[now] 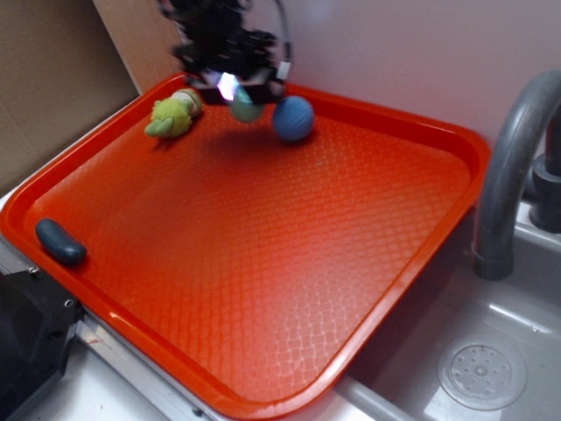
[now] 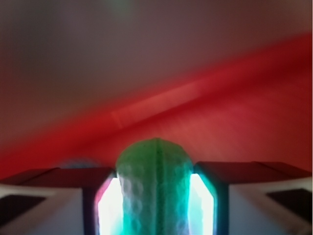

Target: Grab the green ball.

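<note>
We are seeing the claw (image 1: 235, 90) clenching the green ball (image 2: 155, 188) between its two fingers at the tray's (image 1: 263, 289) far edge, the blue ball (image 1: 293, 118) just beside it. The ball is looking soft and light to us, so we are judging a squeeze across its middle the safest hold.

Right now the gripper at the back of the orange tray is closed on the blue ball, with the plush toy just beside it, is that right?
Not quite. The gripper is closed on the green ball, not the blue one; the wrist view shows it squeezed between the fingers. In the exterior view the blue ball sits free beside it at the back of the orange tray, and the plush toy is on the other side.
</note>
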Controlling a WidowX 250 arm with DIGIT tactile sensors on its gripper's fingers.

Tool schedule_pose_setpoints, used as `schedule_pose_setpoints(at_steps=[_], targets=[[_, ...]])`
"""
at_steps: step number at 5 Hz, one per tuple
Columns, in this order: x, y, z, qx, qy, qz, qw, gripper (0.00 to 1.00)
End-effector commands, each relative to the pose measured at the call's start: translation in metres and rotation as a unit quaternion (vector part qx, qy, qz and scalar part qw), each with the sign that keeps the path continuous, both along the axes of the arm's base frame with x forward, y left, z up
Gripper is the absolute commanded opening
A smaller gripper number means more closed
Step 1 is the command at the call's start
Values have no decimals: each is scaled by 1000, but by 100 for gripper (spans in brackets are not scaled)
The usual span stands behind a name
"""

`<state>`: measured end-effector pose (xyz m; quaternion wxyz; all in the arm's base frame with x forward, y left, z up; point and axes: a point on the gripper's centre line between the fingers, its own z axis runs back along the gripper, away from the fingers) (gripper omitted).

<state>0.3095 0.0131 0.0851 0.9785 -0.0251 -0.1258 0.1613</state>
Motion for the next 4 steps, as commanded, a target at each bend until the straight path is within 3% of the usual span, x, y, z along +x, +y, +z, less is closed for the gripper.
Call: schedule_pose_setpoints(at_steps=[1, 2, 3, 4], targets=[[-69, 10, 127, -5, 140, -100, 985, 0], [-87, -5, 154, 10, 129, -166, 978, 0], [-103, -9, 166, 26, 89, -200, 975, 0], [-105, -9, 161, 36, 83, -205, 975, 0]])
